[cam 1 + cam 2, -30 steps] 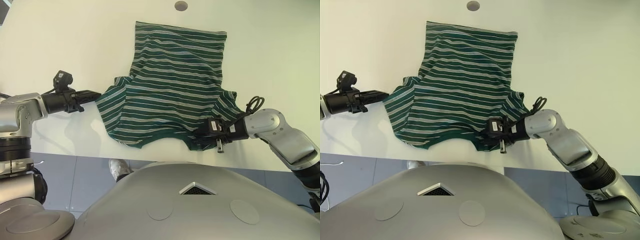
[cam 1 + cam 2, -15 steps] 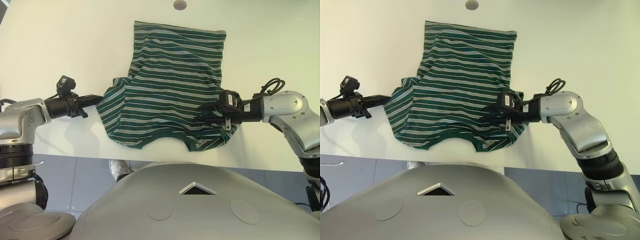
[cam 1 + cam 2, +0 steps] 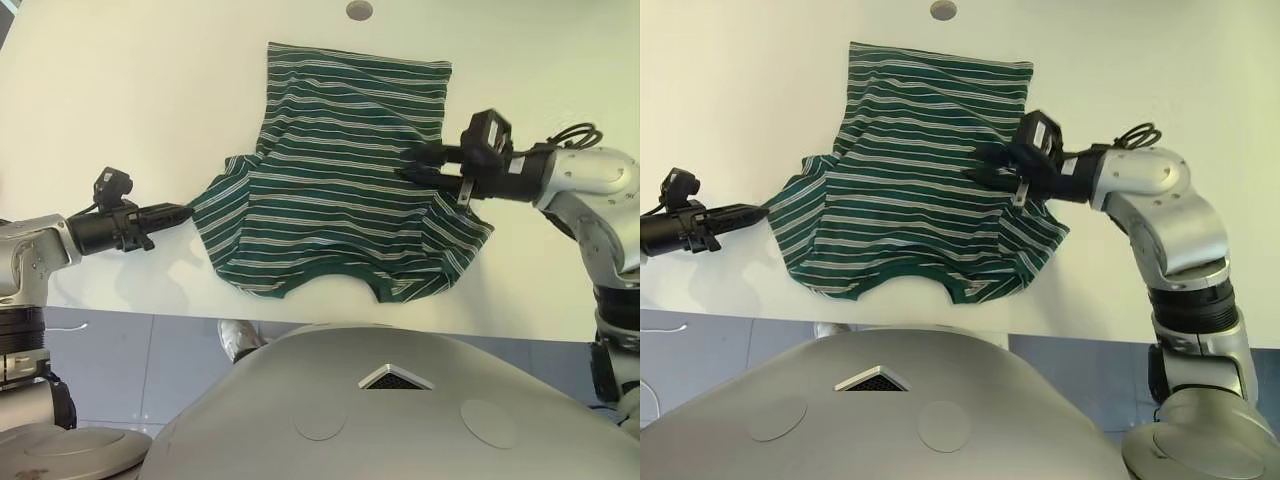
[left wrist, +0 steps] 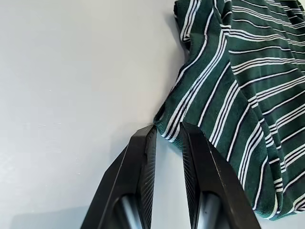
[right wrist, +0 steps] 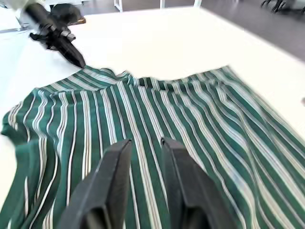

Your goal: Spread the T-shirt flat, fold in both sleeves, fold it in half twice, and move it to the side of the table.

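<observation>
Evidently poised to pinch, the left gripper [image 3: 184, 212] sits low on the worktop [image 3: 120, 90], narrowly parted and empty, its tips at the sleeve [image 3: 215, 200] of the spread T-shirt [image 3: 340, 190]. The right gripper [image 3: 408, 166] hovers over the shirt's right side, slightly parted and empty.

place: prob. lab/office | white table [image 3: 120, 90] | grey tiled floor [image 3: 150, 360]
</observation>
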`<control>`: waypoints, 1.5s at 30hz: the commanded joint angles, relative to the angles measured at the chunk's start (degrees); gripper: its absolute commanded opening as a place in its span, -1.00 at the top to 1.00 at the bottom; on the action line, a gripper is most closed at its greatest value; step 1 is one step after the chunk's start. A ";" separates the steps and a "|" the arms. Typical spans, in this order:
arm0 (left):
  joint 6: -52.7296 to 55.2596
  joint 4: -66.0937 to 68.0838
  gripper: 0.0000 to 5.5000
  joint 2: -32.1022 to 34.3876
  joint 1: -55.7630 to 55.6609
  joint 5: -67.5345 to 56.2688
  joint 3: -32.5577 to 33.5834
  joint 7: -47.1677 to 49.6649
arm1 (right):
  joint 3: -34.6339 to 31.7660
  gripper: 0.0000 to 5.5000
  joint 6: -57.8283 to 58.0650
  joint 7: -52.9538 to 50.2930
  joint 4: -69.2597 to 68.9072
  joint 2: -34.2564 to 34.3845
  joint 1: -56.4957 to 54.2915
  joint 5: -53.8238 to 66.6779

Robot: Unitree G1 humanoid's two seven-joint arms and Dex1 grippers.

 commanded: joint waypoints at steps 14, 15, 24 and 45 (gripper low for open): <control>8.43 -28.25 0.99 -7.56 -7.23 -4.77 -11.90 9.31 | 0.89 0.57 0.19 -3.93 5.52 1.86 -2.10 -3.63; 8.32 -28.61 0.99 -8.59 -7.58 -3.66 -14.56 10.54 | 1.14 0.57 0.38 -3.98 5.74 1.89 -2.10 -3.92; 4.89 -28.66 0.58 -10.94 -4.84 3.80 -24.33 17.33 | -11.57 0.12 10.61 -5.67 4.02 -2.51 7.31 1.80; 3.39 -36.45 0.57 -2.92 -5.07 1.46 -14.46 15.13 | -9.03 0.63 10.46 12.41 14.09 -15.35 24.53 0.88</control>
